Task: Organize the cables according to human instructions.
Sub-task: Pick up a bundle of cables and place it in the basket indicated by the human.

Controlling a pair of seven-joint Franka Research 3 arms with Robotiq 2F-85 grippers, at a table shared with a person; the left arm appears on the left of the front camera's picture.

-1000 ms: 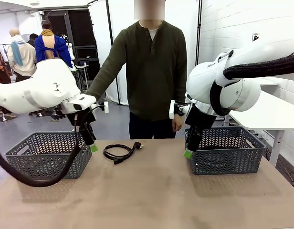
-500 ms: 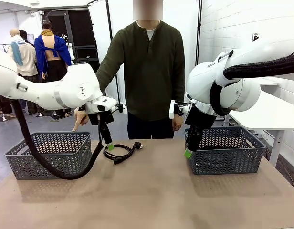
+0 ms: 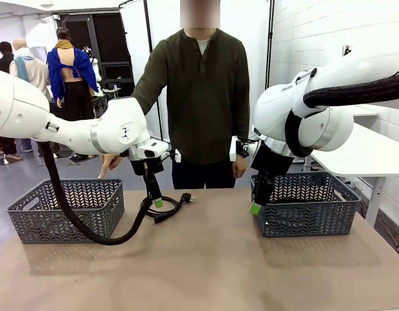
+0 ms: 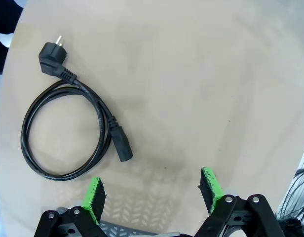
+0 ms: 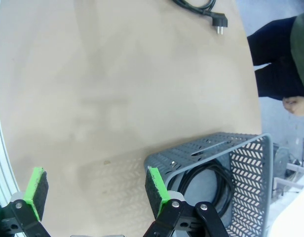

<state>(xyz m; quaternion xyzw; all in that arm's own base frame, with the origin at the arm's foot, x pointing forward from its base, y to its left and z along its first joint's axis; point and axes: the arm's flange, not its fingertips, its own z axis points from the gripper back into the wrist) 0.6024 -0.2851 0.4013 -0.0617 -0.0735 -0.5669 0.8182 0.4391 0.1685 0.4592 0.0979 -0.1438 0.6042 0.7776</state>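
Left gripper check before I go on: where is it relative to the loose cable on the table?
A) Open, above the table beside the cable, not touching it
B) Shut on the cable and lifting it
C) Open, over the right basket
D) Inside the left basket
A: in the left wrist view the left gripper stands open over bare table, with the coiled cable lying apart from its green pads.

Bare tabletop (image 4: 201,74) is lying open ahead of the left gripper (image 4: 152,190), and nothing is sitting between its spread jaws. A coiled black power cord (image 4: 68,133) is resting just beyond and outside one pad (image 4: 93,196). Between the right gripper's (image 5: 95,190) wide jaws bare table is showing too, but the corner of the grey basket (image 5: 211,148) is standing against one pad (image 5: 156,186), with another coiled cord (image 5: 206,180) lying inside it.
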